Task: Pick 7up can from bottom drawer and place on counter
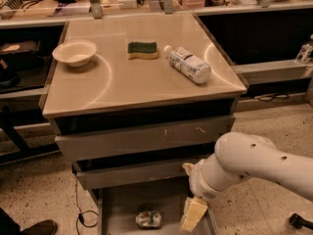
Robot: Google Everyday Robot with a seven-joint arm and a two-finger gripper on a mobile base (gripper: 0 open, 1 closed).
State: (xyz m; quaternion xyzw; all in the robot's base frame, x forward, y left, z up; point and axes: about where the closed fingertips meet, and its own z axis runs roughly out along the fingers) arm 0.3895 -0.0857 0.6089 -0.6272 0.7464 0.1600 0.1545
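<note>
Hanging low over the right side of the open bottom drawer (120, 207), the hand (194, 214) sits at the end of the white arm (254, 163), which comes in from the right of the cabinet. Two cream-coloured fingers of the hand show, and they are wide apart. It holds nothing that can be seen and is not touching the can.

The 7up can (149, 219) rests on the drawer floor, near the front and about mid-width. It lies to the left of the hand, near but clearly apart from it. The can looks to be lying on its side, with its long axis roughly across the drawer, though this is not certain.

Judgement: the pick is not yet made. The coming move calls for a short shift left and a little lower, with the hand turned to close across the can's narrow side.

The counter (142, 89) above carries a bowl (75, 52), a sponge (143, 49) and a bottle (190, 64). Bare space remains along its front edge for the placement.
</note>
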